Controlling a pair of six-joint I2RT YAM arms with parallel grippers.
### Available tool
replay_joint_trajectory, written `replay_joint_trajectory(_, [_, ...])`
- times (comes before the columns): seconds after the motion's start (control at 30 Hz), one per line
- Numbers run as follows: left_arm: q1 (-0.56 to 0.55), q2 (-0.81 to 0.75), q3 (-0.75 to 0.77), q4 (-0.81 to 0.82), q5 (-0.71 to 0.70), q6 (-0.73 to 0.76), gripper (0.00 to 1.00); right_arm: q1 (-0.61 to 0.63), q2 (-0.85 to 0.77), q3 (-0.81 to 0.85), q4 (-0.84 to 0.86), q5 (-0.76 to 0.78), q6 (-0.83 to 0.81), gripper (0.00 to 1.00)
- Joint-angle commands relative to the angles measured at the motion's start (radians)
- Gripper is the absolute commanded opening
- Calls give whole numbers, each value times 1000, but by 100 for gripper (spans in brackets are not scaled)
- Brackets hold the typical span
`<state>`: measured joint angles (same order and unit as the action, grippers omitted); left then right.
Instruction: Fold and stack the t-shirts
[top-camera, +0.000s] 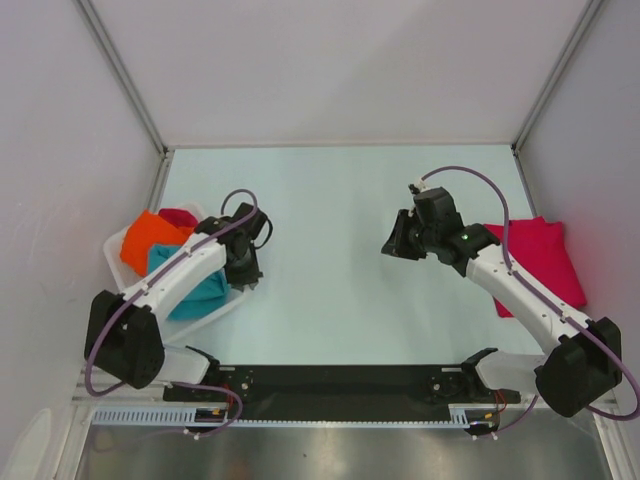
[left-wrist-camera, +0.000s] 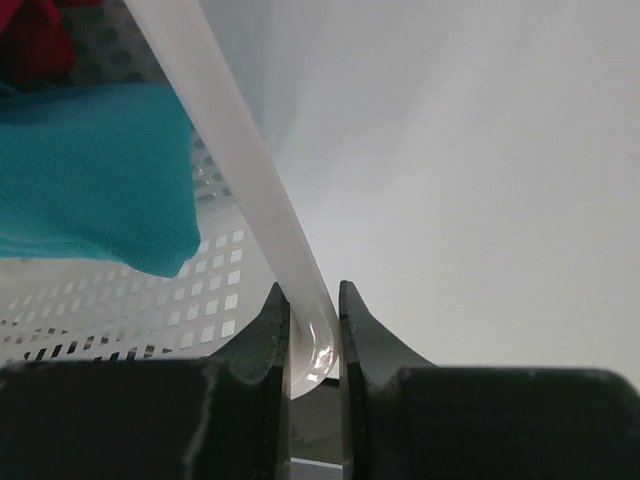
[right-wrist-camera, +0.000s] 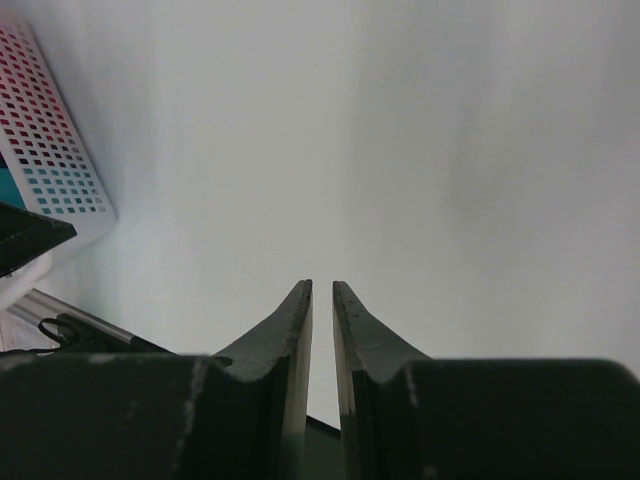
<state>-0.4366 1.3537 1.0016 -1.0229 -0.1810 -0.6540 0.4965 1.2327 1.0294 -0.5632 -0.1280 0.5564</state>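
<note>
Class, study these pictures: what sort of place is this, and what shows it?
Probably a robotics lab test cell: a white-and-black left arm and right arm are bolted at a pale tabletop boxed in by plain white panels, and a white slatted plastic basket holds a soft teal t-shirt.

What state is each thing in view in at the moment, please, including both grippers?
left gripper: shut on the basket's rim.
right gripper: shut, holding nothing.
basket: upright, with three shirts inside.
teal shirt: crumpled, in the basket.
orange shirt: crumpled, in the basket.
half-hidden pink shirt: bunched, in the basket behind the orange one.
folded pink shirt: folded, lying flat at the far right.
</note>
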Motion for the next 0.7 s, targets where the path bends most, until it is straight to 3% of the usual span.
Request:
replay_joint_trajectory(0.0, [-39,85,64,205,149,96,0,-10,-22,26,5,27,-15,19])
replay_joint_trajectory(0.13, [91,140,9,332,359,99,0,-33,-25,40,-17,44,-33,20])
replay_joint_trajectory(0.3, [208,154,15,339,393,125,0,-61,-42,47,-32,59,-50,20])
replay_joint_trajectory(0.47, [399,185,75,307,475,189,0,-78,-29,51,-21,42,-52,19])
replay_joint_trajectory(0.67, [584,199,123,256,454,231,0,-82,-35,52,-15,42,-49,19])
